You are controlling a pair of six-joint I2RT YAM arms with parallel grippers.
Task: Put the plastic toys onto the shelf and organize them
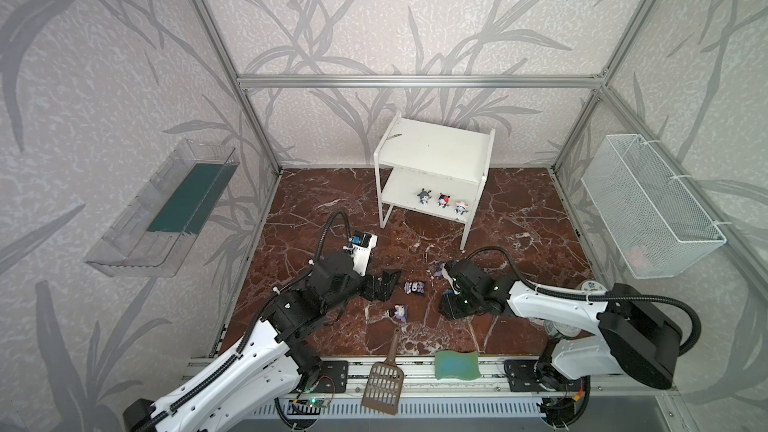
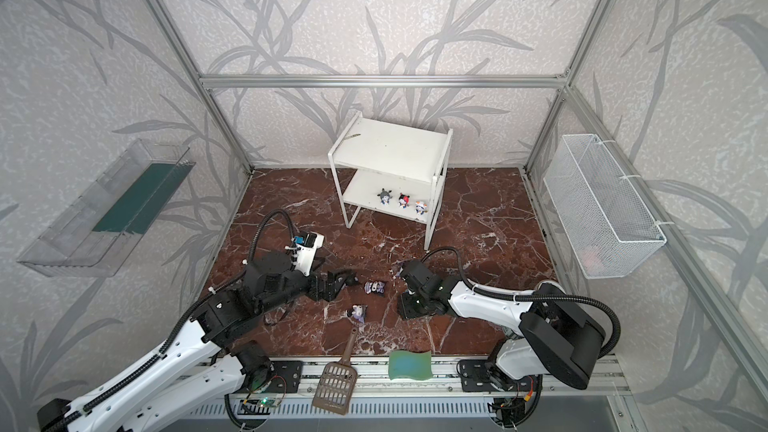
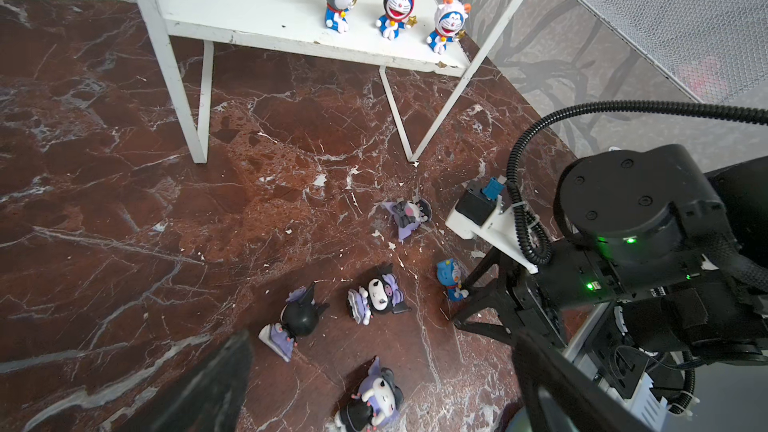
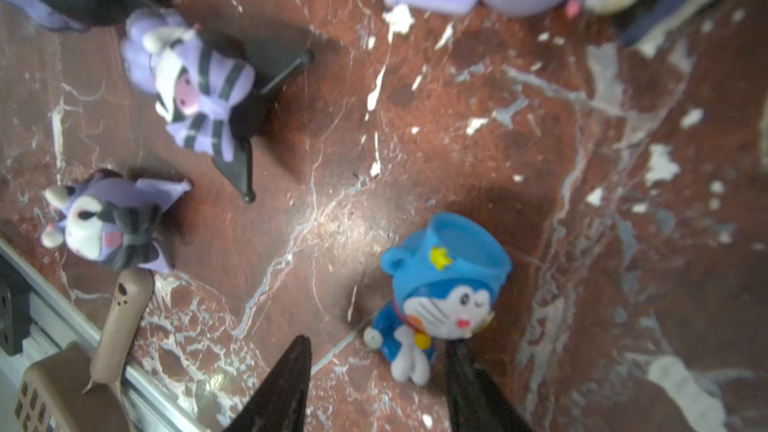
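The white shelf (image 1: 434,147) (image 2: 390,147) stands at the back with three blue-white toys (image 1: 444,201) (image 3: 397,6) upright on its lower board. A blue toy (image 4: 440,288) (image 3: 451,280) lies on the marble floor at my right gripper (image 4: 380,342) (image 1: 449,305), which points down, open, one fingertip beside the toy's head. Purple toys lie nearby on the floor (image 1: 415,287) (image 1: 399,312) (image 3: 409,214) (image 3: 297,317). My left gripper (image 3: 382,338) (image 1: 384,282) hovers open, well above the floor, with one purple toy (image 3: 374,401) below its gap, untouched.
A brown slotted scoop (image 1: 384,384) and a green wavy sponge (image 1: 457,363) lie at the front edge. A white wire basket (image 1: 652,205) hangs on the right wall, and a clear plastic tray (image 1: 166,209) hangs on the left wall. The shelf's thin legs (image 3: 395,114) stand behind the toys.
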